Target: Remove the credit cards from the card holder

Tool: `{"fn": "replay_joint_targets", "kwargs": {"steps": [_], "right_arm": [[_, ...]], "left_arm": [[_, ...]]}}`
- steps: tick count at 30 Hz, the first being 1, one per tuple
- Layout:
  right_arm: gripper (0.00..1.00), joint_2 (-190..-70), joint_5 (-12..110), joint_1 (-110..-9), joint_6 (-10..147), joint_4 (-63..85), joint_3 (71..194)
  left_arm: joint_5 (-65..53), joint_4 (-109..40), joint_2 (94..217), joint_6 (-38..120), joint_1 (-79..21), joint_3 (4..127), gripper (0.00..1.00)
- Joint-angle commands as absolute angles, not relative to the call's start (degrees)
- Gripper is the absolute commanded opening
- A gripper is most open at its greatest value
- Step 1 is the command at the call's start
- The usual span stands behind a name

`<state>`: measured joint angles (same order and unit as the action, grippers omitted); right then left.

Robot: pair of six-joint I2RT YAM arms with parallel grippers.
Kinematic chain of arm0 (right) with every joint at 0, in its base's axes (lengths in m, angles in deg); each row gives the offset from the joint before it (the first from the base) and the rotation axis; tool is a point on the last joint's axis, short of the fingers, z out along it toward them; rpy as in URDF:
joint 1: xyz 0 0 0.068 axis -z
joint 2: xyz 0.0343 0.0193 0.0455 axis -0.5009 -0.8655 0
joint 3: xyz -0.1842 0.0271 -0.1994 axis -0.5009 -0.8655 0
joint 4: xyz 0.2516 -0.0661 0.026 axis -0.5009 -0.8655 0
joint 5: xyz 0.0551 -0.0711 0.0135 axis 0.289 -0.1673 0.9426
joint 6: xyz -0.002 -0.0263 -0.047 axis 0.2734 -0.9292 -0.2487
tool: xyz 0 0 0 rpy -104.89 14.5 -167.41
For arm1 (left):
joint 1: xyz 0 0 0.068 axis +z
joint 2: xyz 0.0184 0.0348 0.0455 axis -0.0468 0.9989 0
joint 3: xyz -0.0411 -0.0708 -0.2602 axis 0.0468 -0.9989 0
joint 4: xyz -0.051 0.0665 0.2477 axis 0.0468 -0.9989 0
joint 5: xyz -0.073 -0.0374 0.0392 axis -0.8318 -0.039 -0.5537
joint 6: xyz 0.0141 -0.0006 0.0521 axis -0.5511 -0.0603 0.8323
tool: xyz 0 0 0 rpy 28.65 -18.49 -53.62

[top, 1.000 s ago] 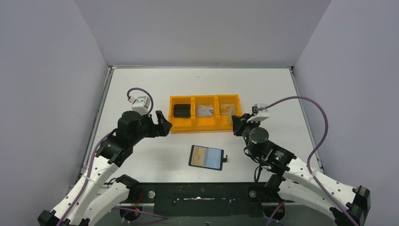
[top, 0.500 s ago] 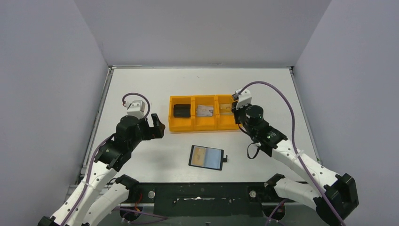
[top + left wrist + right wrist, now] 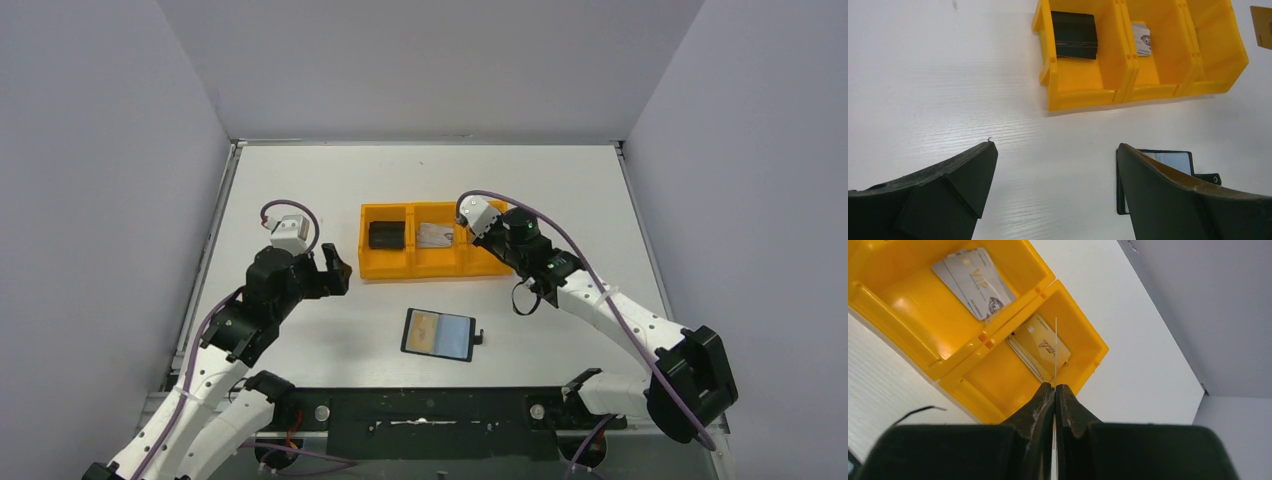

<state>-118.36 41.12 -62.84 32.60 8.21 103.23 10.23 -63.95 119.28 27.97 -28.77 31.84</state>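
Observation:
The card holder (image 3: 438, 334) lies open and flat on the table in front of the orange tray (image 3: 383, 268), with something gold showing in its left pocket. My right gripper (image 3: 1054, 386) is shut on a thin credit card seen edge-on. It holds that gold card (image 3: 1261, 25) in the air over the tray's right compartment. Another gold card (image 3: 1043, 347) leans inside that compartment, and a silvery card (image 3: 973, 282) lies in the middle one. My left gripper (image 3: 1055, 145) hangs open and empty above bare table, left of the holder (image 3: 1175, 161).
Black cards lie in the back of the tray's left compartment. The tray's walls (image 3: 963, 365) stand directly below my right fingers. The grey enclosure wall (image 3: 1198, 300) rises close behind the tray on the right. White tabletop (image 3: 948, 75) stretches to the left of the tray.
My right arm has twisted round and come down over the tray's right compartment, still shut on the card. The left arm pulled back slightly, still open.

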Motion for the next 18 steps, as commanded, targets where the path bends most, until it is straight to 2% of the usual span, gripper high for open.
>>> {"fn": "replay_joint_targets", "kwargs": {"steps": [1, 7, 18], "right_arm": [[0.0, -122.03, 40.3, -61.96, 21.91, 5.69, 108.34], [0.0, -128.39, 44.05, -61.57, 14.1, 2.16, 112.49], [0.0, -138.48, 41.13, -61.14, 6.83, -1.63, 117.87]], "left_arm": [[8.4, -60.13, 118.03, 29.28, -28.36, 31.73, 0.93], [8.65, -60.25, 117.77, 29.37, -28.38, 31.64, 0.93], [7.21, -59.89, 117.67, 29.55, -28.42, 31.42, 0.93]]}}
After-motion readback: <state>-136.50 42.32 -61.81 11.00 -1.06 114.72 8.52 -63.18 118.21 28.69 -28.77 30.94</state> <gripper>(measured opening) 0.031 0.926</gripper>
